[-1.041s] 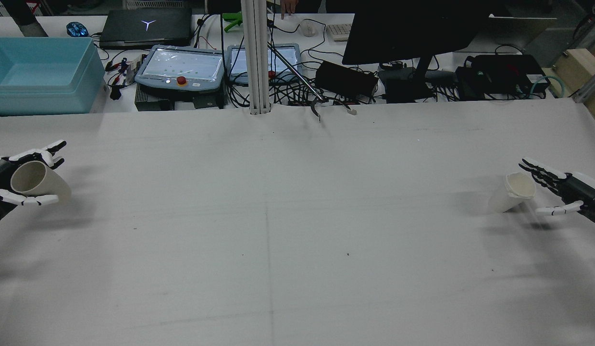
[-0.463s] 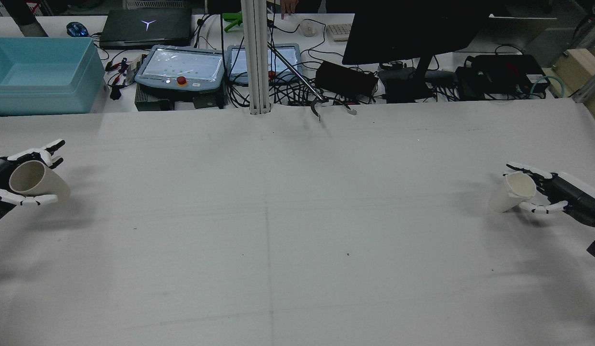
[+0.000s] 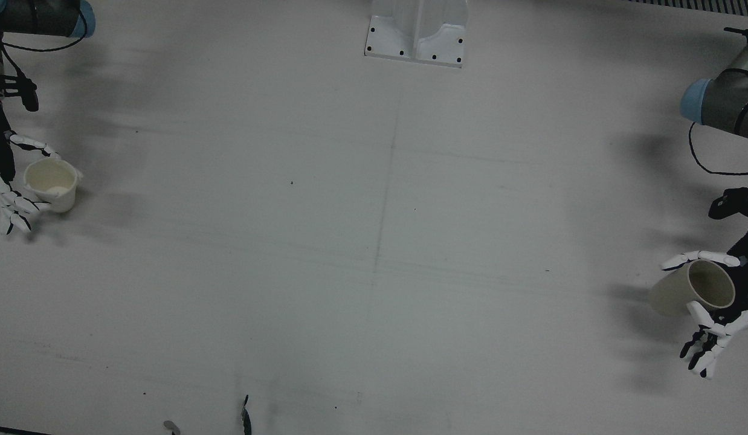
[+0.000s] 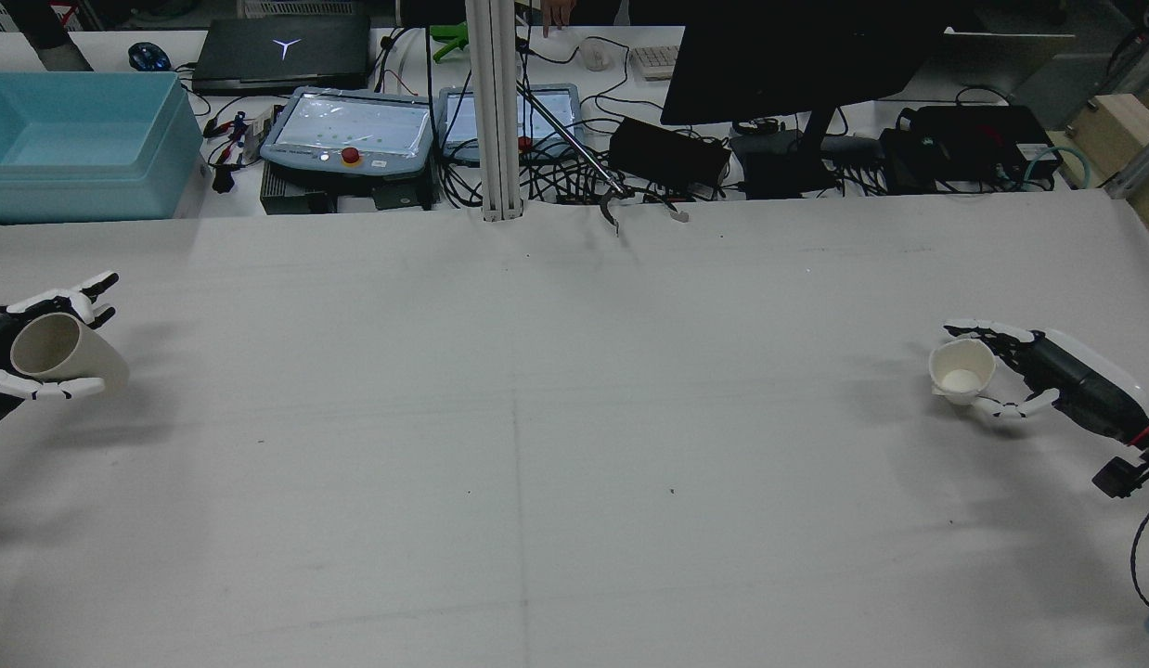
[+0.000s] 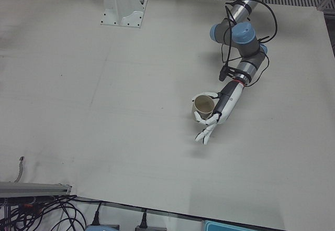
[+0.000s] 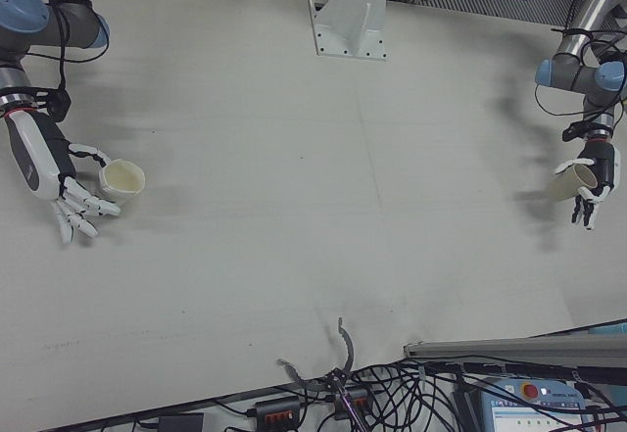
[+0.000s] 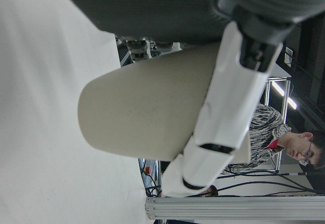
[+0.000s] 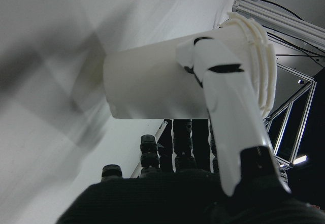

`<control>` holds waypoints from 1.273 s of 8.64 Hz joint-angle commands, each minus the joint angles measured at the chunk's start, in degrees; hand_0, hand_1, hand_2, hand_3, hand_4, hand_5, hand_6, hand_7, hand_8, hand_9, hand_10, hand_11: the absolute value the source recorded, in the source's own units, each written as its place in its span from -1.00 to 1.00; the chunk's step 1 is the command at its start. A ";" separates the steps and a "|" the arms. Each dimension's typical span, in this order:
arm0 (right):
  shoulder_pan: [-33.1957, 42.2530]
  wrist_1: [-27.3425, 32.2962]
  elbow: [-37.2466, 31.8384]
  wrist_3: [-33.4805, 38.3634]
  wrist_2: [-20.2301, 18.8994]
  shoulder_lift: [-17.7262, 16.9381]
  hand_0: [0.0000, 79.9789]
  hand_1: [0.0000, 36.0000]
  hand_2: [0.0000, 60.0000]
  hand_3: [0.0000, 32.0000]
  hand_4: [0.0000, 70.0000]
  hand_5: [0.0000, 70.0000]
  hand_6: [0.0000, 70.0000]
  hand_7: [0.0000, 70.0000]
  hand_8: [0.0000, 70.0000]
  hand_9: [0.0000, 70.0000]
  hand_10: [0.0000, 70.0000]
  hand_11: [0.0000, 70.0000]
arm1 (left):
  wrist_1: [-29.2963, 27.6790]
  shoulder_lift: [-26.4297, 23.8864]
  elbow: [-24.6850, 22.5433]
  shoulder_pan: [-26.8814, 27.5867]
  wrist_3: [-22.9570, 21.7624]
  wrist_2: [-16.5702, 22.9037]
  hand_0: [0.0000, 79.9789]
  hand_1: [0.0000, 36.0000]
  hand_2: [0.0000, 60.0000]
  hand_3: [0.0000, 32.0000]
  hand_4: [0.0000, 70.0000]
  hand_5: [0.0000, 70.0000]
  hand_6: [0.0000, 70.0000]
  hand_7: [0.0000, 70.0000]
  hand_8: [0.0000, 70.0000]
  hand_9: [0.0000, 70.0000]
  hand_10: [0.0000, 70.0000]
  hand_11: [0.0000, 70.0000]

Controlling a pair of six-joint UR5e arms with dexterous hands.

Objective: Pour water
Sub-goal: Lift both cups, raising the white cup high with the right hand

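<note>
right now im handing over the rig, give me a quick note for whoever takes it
Left hand: shut on the beige cup, held off the table at the far left edge.
Right hand: closing on the white cup, mouth up, at the far right.
Done: beige cup grasped.
Left: grasp the white cup, bring the cups together over the table and pour; they are still far apart. Contents cannot be told.

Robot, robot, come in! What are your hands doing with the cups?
Left hand shut on beige cup, tilted. Right hand still closing on white cup, tipped toward the table's middle. Cups far apart, table between them bare.
</note>
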 commanded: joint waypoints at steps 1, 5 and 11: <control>-2.21 -5.58 6.51 -1.17 4.37 -0.09 1.00 1.00 0.05 -1.00 -0.51 -0.55 0.01 0.49 -0.40 -0.11 -1.00 -1.00 | -0.33 0.36 0.00 0.00 0.00 -0.01 1.00 1.00 1.00 -1.00 -0.15 1.00 -0.74 -0.77 -0.96 -0.99 -0.89 -0.70; -1.94 -16.02 19.25 -1.08 5.52 -0.18 1.00 1.00 0.70 -1.00 -0.74 -0.34 0.31 0.72 0.19 0.59 -1.00 -0.95 | -0.07 1.16 -1.75 0.09 0.00 -0.01 1.00 1.00 1.00 -1.00 -0.15 1.00 -0.73 -0.76 -0.96 -0.99 -0.88 -0.70; 5.34 -38.25 38.76 -5.47 5.25 9.90 1.00 1.00 0.79 -1.00 -0.53 -0.35 0.37 0.66 0.15 0.51 -1.00 -1.00 | 12.91 -9.97 -6.95 7.10 1.23 0.25 1.00 1.00 1.00 -1.00 -0.08 1.00 -0.68 -0.73 -0.96 -0.99 -0.88 -0.69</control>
